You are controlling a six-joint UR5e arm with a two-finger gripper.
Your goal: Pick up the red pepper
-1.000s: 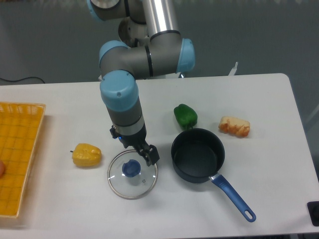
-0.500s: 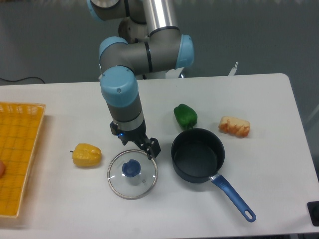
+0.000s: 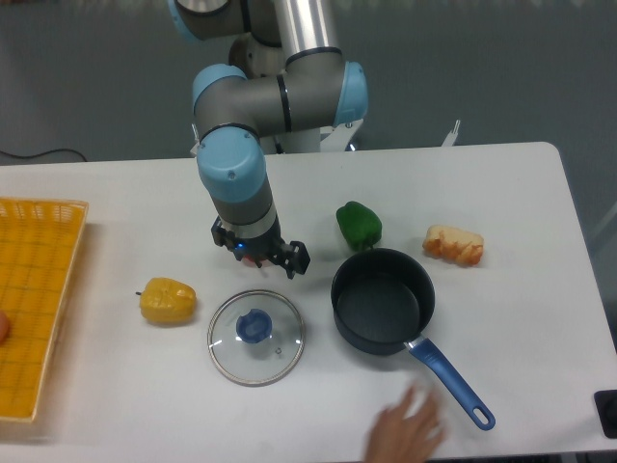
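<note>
Moved away from the glass lid, the gripper now hangs above the table, and a blurred hand has entered at the front edge.

Nearest the front edge the lid is seen, with a dark pan to its right and a yellow pepper to its left. A small red patch, possibly the red pepper, is glimpsed between the fingers, which are wide open. Farther back lie a green pepper and a bread piece; a yellow basket sits at the left edge.
</note>
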